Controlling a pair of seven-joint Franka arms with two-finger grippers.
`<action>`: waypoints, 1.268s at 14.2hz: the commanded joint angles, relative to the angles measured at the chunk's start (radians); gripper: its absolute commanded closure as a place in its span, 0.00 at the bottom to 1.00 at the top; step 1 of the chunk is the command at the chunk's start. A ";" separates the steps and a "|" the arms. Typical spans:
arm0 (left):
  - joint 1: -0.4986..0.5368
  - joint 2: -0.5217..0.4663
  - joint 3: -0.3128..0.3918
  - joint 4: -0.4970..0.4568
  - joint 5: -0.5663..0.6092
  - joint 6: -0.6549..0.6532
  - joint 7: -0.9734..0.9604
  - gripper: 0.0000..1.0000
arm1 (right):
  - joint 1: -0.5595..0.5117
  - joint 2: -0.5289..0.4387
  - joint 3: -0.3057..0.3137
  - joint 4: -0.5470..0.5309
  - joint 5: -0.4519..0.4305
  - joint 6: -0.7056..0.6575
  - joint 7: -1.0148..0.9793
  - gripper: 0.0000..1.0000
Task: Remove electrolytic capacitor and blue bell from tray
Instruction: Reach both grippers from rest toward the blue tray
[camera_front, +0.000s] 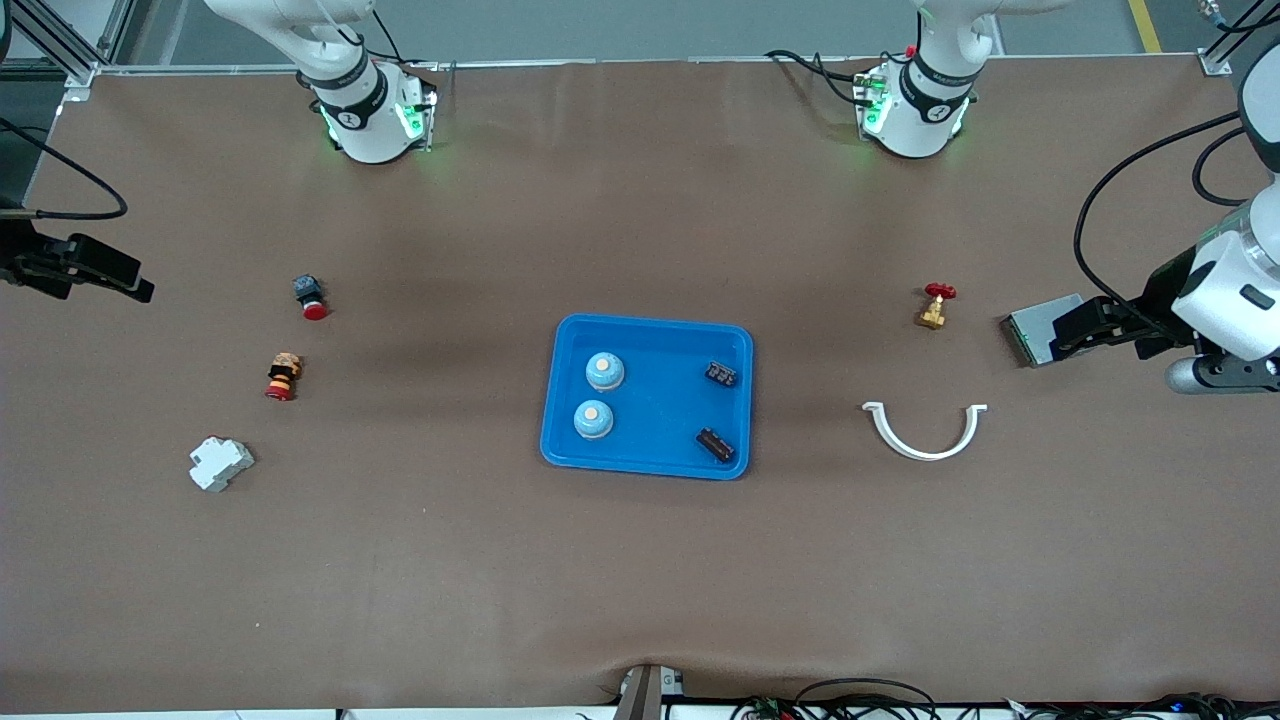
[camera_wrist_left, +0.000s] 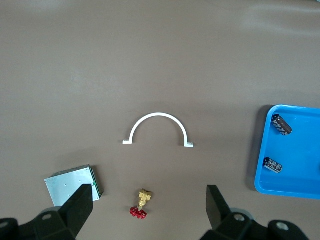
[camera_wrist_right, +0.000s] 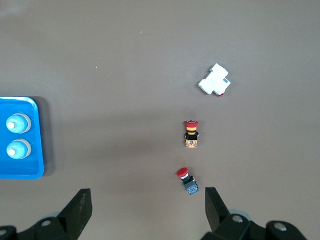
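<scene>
Lying in tray (camera_front: 560, 400): bells (camera_front: 604, 371), capacitors (camera_front: 721, 374), well apart from both open-jawed grippers (camera_wrist_left: 147, 202) (camera_wrist_right: 145, 202)

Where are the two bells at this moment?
In the front view, both bells stand inside the blue tray, on its side toward the right arm's end of the table, one nearer the camera than the other.

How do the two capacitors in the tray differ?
The farther capacitor lies in the blue tray toward the robots; the nearer capacitor sits by the tray's camera-side rim. They point at slightly different angles. Both are small, dark, and lie on the left arm's side.
</scene>
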 joint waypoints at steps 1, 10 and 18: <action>0.001 0.000 -0.004 0.006 0.013 -0.008 0.007 0.00 | -0.005 -0.009 0.001 0.004 0.004 -0.012 -0.023 0.00; -0.014 0.019 -0.004 0.007 0.013 -0.008 -0.025 0.00 | 0.037 -0.007 0.005 -0.037 0.033 0.011 0.177 0.00; -0.154 0.118 -0.004 0.009 0.006 0.056 -0.216 0.00 | 0.266 0.066 0.005 -0.169 0.050 0.244 0.673 0.00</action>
